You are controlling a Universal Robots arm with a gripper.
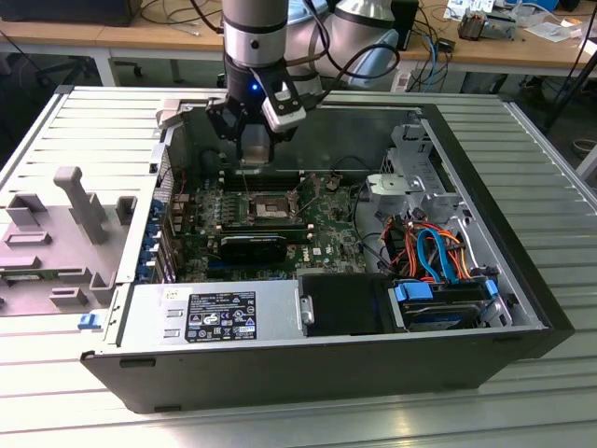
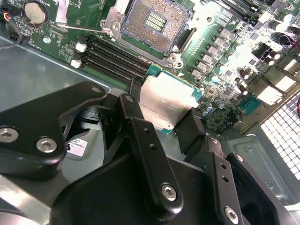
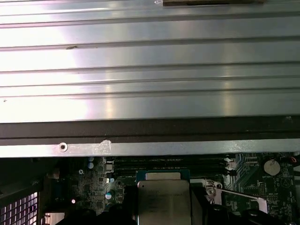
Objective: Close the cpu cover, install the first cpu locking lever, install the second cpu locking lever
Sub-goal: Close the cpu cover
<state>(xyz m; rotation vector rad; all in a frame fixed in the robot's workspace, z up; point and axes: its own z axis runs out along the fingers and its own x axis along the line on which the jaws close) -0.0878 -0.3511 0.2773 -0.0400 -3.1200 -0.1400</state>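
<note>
Hand (image 2: 161, 111) apparently grips chip (image 2: 167, 99); case (image 1: 280, 375) on ribbed table (image 1: 536, 411), desks (image 1: 140, 35) behind.

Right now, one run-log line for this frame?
gripper: shut on cpu chip | chip: held over motherboard, not in socket | socket: empty, pins exposed

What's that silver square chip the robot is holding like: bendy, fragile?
Probably stiff: the chip shows a flat metal lid on a thin green board, unbent though pinched at its edges. Likely light, being thin. The smooth lid looks slippery.
</note>
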